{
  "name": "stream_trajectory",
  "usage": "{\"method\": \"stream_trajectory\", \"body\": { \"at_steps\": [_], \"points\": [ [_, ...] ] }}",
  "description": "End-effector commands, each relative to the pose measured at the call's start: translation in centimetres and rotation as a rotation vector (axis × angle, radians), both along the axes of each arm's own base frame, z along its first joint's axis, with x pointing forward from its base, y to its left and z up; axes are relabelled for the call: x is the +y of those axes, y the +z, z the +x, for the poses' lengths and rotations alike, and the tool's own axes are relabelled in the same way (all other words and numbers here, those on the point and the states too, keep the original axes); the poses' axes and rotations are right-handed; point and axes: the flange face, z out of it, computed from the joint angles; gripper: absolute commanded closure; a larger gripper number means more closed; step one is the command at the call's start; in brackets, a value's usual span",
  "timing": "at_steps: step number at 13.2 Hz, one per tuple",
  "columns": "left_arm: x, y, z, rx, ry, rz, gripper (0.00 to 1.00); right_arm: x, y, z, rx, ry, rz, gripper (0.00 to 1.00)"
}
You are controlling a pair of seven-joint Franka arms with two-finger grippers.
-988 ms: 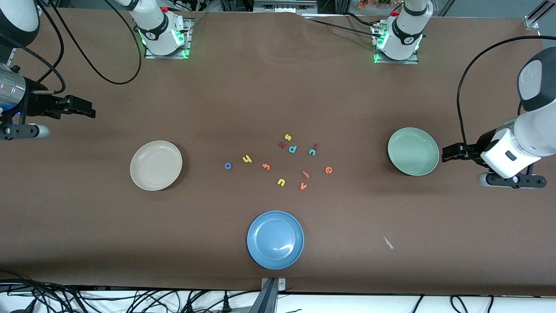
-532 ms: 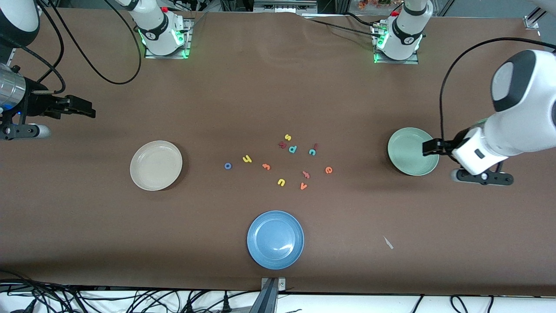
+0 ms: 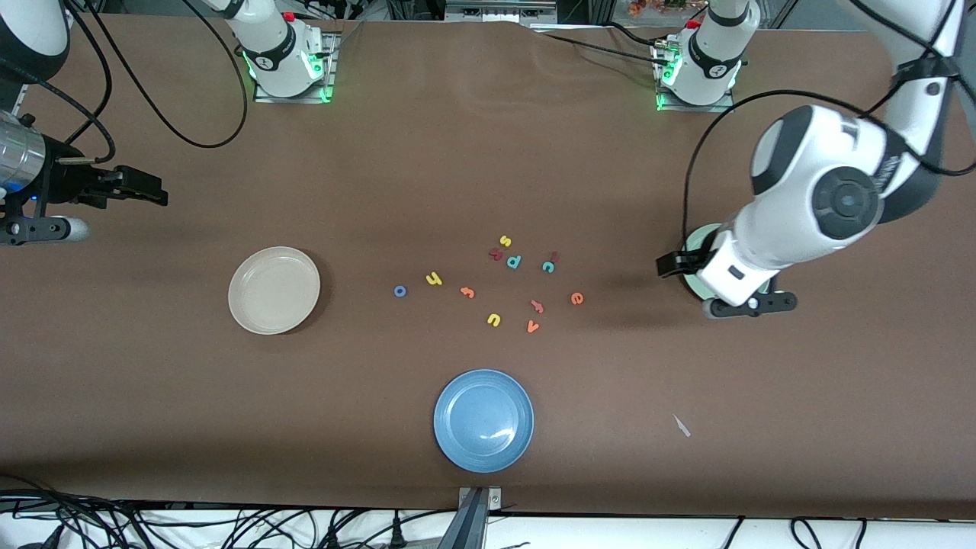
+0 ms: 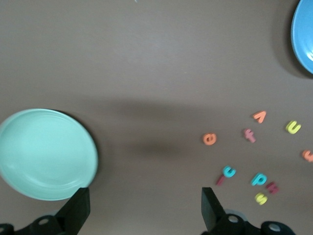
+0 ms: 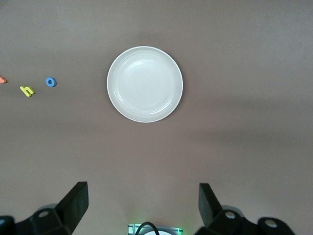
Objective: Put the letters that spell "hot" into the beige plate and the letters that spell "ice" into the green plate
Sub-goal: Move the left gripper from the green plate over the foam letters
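Left arm hides most of green plate.

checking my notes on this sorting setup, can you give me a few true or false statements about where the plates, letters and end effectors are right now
1. The beige plate has no letters in it. True.
2. The left end effector grips the orange e. False: it is open with nothing in it, at the rim of the green plate, and the e lies on the table.
3. The blue o lies between the beige plate and the yellow h. True.
4. The blue plate is farther from the front camera than the letters. False: it is nearer.
5. The right end effector is open, at its own end of the table. True.
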Motion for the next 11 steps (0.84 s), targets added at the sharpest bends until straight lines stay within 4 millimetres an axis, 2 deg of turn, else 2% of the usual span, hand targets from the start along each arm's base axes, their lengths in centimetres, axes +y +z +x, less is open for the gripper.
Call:
{"method": "stream_trajectory", "body": {
  "at_steps": [1,4,7,9,11],
  "points": [
    [-2.7,-3.2,-1.1,-0.024,0.119,-0.026,0.00,0.0,-0.2,-0.3,-0.004,0.017,0.007,0.00],
    [-5.6,-7.2,-1.0,-0.032,0.181,-0.048,0.01,-0.2,0.2,-0.5,-0.005,0.017,0.009,0.00],
    [-7.2,-10.4,-1.1,-0.017,0.215,-0.055,0.02,0.0,0.0,-0.3,-0.008,0.019,0.009,0.00],
    [-7.7,-12.0,-1.1,-0.006,0.246,-0.058,0.06,0.1,0.3,-0.2,-0.019,0.020,0.009,0.00],
    [-9.0,-13.3,-1.3,-0.013,0.292,-0.068,0.08,-0.1,0.2,-0.2,-0.019,0.017,0.007,0.00]
  ]
}}
